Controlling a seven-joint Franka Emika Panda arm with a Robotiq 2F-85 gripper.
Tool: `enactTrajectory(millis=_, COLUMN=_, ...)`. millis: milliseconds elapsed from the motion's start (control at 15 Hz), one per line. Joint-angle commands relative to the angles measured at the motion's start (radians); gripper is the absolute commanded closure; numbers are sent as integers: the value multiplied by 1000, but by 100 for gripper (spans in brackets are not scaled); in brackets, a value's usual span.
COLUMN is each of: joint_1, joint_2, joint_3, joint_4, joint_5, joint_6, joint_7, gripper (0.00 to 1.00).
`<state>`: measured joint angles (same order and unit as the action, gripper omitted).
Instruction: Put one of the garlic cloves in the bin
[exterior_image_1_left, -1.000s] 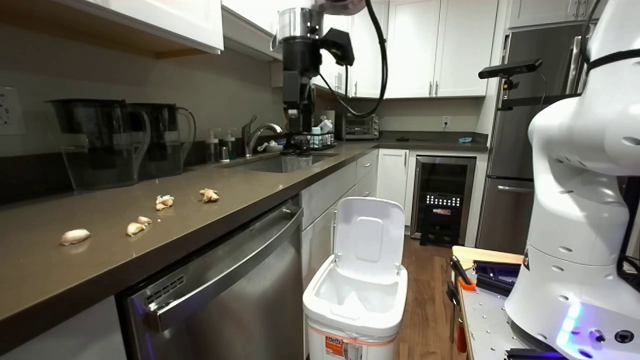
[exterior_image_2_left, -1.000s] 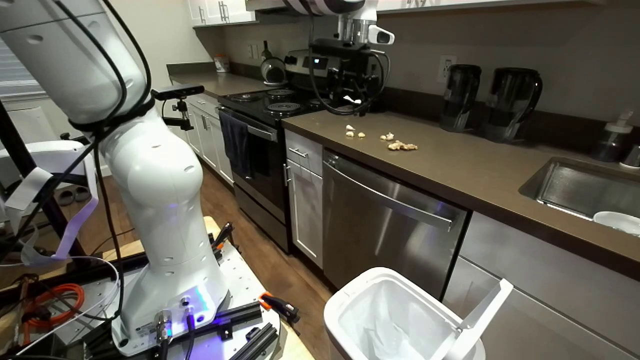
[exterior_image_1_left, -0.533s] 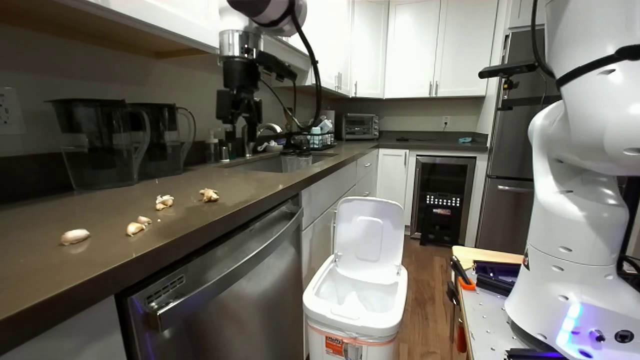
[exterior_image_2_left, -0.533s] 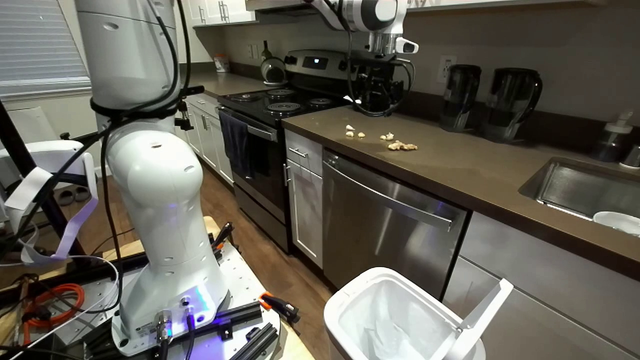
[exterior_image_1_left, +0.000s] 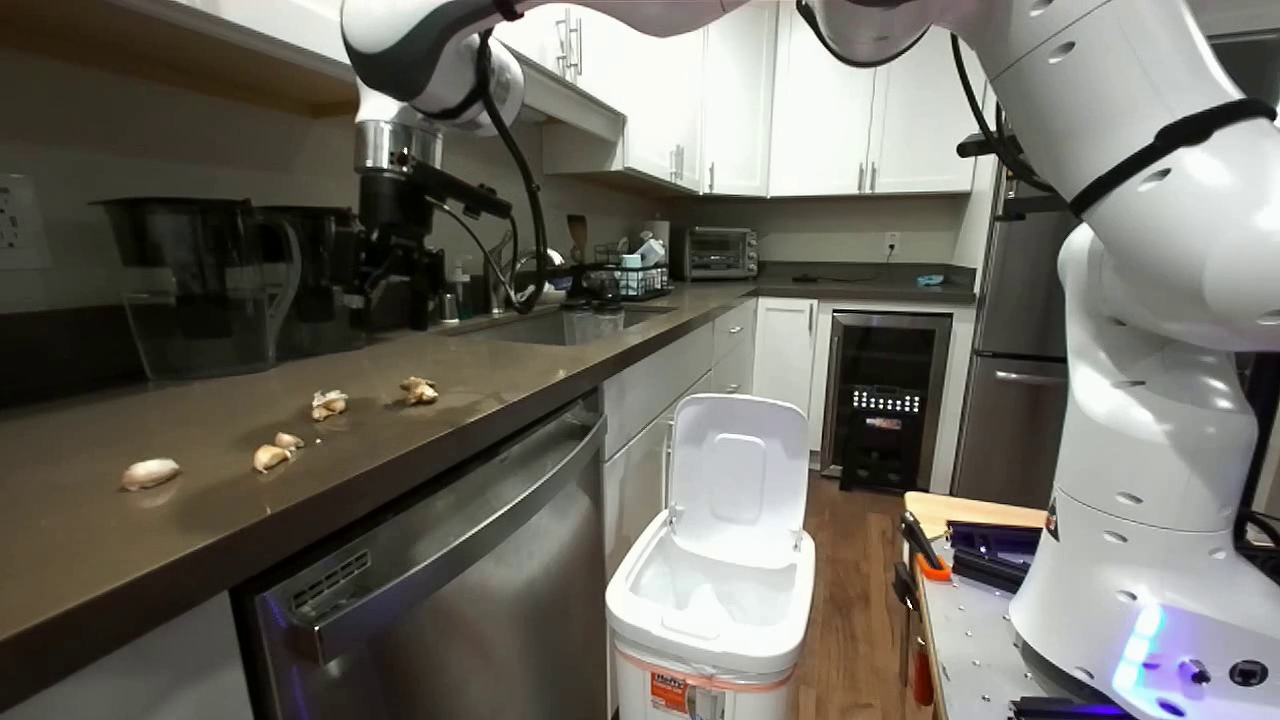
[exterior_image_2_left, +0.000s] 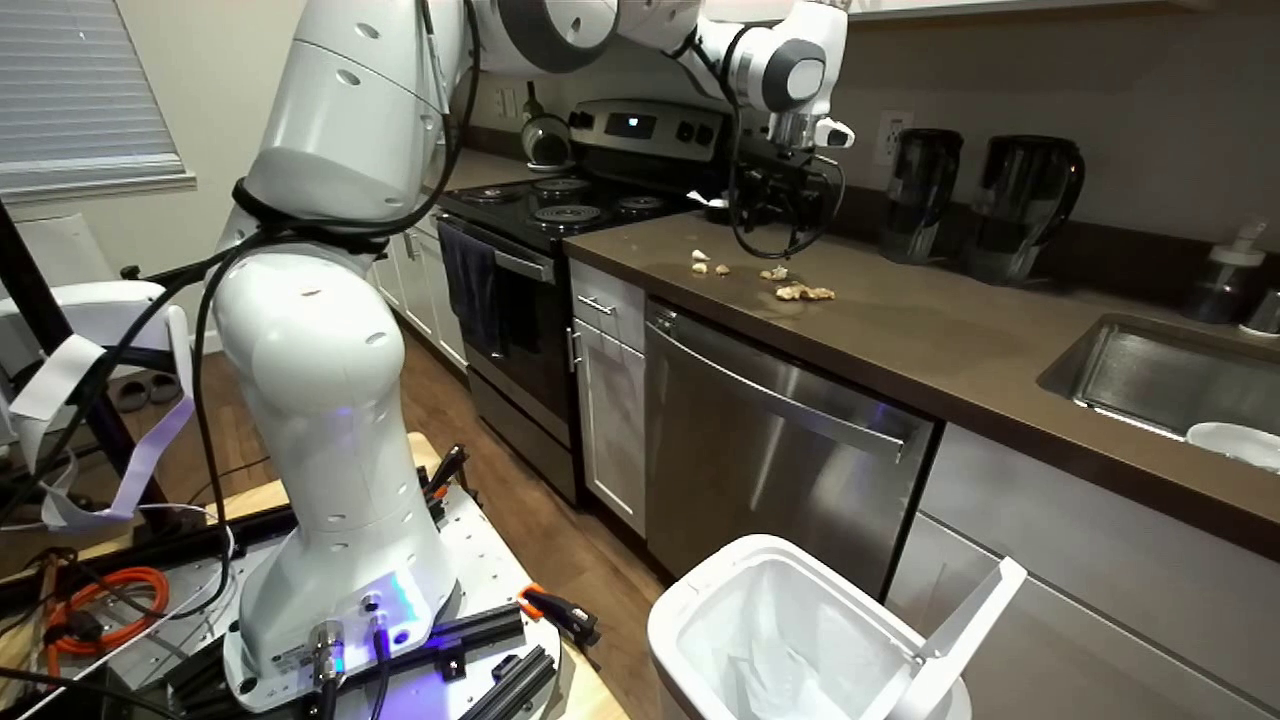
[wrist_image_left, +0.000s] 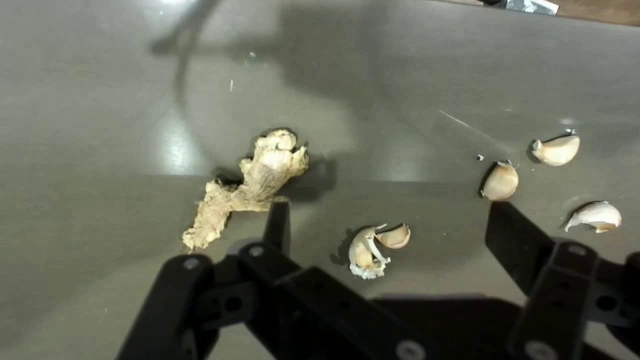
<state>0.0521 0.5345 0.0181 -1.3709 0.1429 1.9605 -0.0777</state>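
Note:
Three separate garlic cloves lie on the counter; in the wrist view they are a pale clove (wrist_image_left: 556, 150), a tan clove (wrist_image_left: 501, 181) and a whitish clove (wrist_image_left: 596, 216), all at the right. A garlic piece with papery skin (wrist_image_left: 367, 255) touches a small clove (wrist_image_left: 394, 236). My gripper (wrist_image_left: 390, 212) is open and empty, its fingers framing that pair from above. It hangs over the counter in both exterior views (exterior_image_1_left: 395, 312) (exterior_image_2_left: 785, 210). The white bin (exterior_image_1_left: 715, 652) stands on the floor before the dishwasher, lid up; it also shows in an exterior view (exterior_image_2_left: 668, 630).
A ginger root (wrist_image_left: 260, 180) lies beside the garlic, near the left finger in the wrist view. Two pitchers (exterior_image_1_left: 190, 300) stand against the wall near my gripper. Upper cabinets hang above. The dishwasher (exterior_image_2_left: 770, 440) is below the counter edge; a sink (exterior_image_2_left: 1180, 370) lies farther along.
My arm has reached out over the counter and my gripper has come lower, closer to the garlic and the pitchers. The garlic, ginger and bin have not moved.

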Motion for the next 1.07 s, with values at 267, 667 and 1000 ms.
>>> enactTrajectory(millis=267, joint_1=16, joint_2=-42, joint_3=-6, joint_4=-139, joint_5=-26, joint_6=186, joint_7=138, gripper=0)
enactTrajectory(millis=667, joint_1=68, joint_2=-55, joint_3=-84, joint_4=-219, joint_5=-155, joint_6=250, joint_7=399, gripper=0)
enactTrajectory(millis=1000, joint_1=63, joint_2=-27, joint_3=-86, joint_4=-185, joint_5=-160, joint_6=226, joint_7=470, gripper=35)
